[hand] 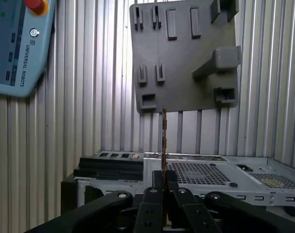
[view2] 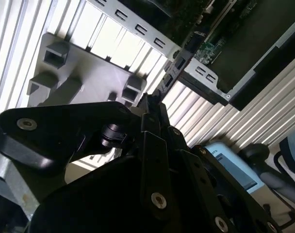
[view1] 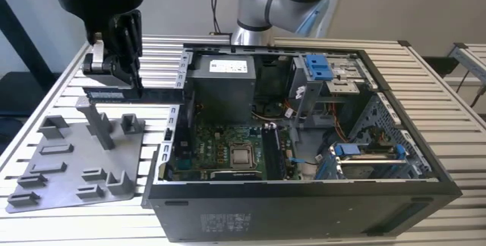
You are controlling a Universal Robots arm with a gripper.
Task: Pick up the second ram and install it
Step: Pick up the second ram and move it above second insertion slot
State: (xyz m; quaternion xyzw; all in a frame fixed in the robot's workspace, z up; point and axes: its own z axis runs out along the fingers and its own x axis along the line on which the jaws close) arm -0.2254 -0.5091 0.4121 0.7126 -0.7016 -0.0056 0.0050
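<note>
The second ram is a thin dark stick held level in the air, above the far edge of the grey holder plate. My gripper is shut on it from above. In the first wrist view the ram shows edge-on, rising from between the closed fingers, with the holder plate beyond it. In the second wrist view the ram sticks out past the gripper toward the open computer case.
The open computer case lies on the slatted table to the exterior view's right of the plate, its motherboard and memory slots exposed. The holder plate has several upright posts. A teach pendant rests on the table.
</note>
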